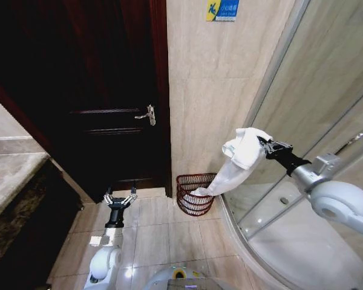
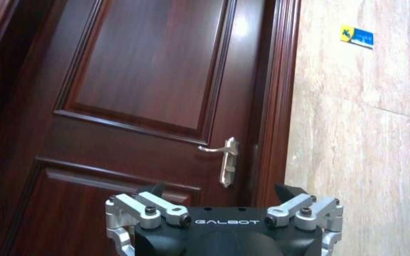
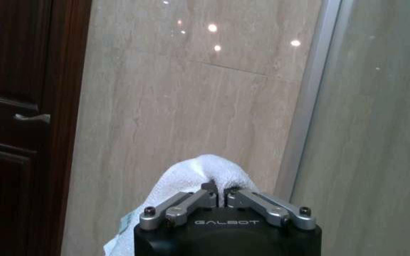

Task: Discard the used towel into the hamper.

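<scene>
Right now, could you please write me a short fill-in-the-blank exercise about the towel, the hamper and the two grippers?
1. The right gripper is shut on the white ____.
2. The towel's lower end hangs over the ____, which stands on the floor against the wall.
3. The left gripper is held low in front of the dark ____, its fingers ____.

Missing words: towel; hamper; door; open
</scene>
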Robot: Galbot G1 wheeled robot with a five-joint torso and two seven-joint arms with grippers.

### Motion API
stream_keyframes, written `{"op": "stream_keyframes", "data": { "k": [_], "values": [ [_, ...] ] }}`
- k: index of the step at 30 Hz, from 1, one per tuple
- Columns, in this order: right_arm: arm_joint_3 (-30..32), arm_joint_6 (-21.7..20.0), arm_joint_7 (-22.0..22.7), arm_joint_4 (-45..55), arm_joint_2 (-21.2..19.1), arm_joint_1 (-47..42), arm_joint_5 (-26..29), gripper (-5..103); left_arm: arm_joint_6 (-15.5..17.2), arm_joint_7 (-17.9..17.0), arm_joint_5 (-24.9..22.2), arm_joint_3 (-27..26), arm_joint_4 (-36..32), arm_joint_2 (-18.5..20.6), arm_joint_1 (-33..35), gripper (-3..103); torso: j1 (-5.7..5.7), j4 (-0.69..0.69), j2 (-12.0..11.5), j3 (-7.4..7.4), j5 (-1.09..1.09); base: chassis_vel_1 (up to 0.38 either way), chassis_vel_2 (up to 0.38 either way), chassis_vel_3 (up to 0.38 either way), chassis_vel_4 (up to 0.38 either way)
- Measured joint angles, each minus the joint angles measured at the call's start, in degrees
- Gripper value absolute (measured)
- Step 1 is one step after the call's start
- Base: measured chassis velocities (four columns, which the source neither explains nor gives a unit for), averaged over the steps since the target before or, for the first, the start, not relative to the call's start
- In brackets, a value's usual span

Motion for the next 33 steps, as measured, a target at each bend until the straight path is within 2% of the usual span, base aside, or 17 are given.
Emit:
{"op": "stream_keyframes", "data": {
  "k": [4,12,19,21,22,24,26,27,31,32,33],
  "values": [
    [-0.39,0.38,-0.15,2.25,1.42,0.07,0.35,3,-0.12,0.14,0.41,0.18,0.26,-0.25,-0.57,100,-0.46,0.00,-0.95,-0.46,0.00,0.000,0.000,0.000,0.000],
    [-1.81,0.31,-0.25,5.21,3.20,0.63,1.18,3,0.35,0.47,0.69,0.20,-0.29,-0.31,-0.55,100,-0.50,0.01,-1.00,-0.48,-0.01,0.000,0.000,0.000,0.000],
    [-4.55,0.94,-1.52,5.41,4.77,2.22,-0.45,3,0.69,1.57,1.03,0.16,-0.09,-0.41,-0.42,100,-0.51,0.01,-1.07,-0.53,-0.01,0.000,0.000,0.000,0.000],
    [-9.85,1.09,-1.80,5.18,6.10,7.00,-1.64,3,0.83,2.09,1.16,0.29,0.39,-0.42,-0.51,100,-0.85,0.02,-1.91,-0.93,-0.01,0.000,0.000,0.000,0.000],
    [-9.85,1.09,-1.80,5.18,6.10,7.00,-1.64,3,0.83,2.09,1.16,0.29,0.39,-0.42,-0.51,100,-0.85,0.02,-1.91,-0.93,-0.01,0.000,0.000,0.000,0.000],
    [-17.49,0.13,-3.20,4.98,8.86,14.11,-3.42,3,0.95,2.20,1.40,0.46,0.66,-0.52,-0.86,100,-1.19,0.03,-2.64,-1.32,-0.03,0.000,0.000,0.000,0.000],
    [-28.36,-2.27,-4.25,4.72,13.65,25.65,-6.76,3,1.24,2.26,1.66,0.57,0.70,-0.61,-1.32,100,-1.68,-0.03,-3.56,-1.79,0.07,0.000,0.000,0.000,0.000],
    [-28.36,-2.27,-4.25,4.72,13.65,25.65,-6.76,3,1.24,2.26,1.66,0.57,0.70,-0.61,-1.32,100,-1.68,-0.03,-3.56,-1.79,0.07,0.000,0.000,0.000,0.000],
    [-35.98,-2.67,-5.22,4.62,17.52,34.30,-9.55,3,1.50,2.30,2.19,0.85,0.64,-0.76,-1.49,100,-2.24,0.00,-4.69,-2.39,-0.06,0.000,0.000,0.000,0.000],
    [-38.56,-3.13,-5.71,4.52,19.06,37.36,-10.21,3,1.52,2.30,2.26,0.93,0.55,-0.85,-1.46,100,-2.47,0.01,-5.16,-2.62,0.04,0.000,0.000,0.000,0.000],
    [-39.93,-3.45,-6.50,4.27,19.89,39.38,-10.43,3,1.49,2.28,2.29,0.98,0.41,-0.94,-1.46,100,-2.64,0.02,-5.57,-2.84,0.04,0.000,0.000,0.000,0.000]
  ]
}}
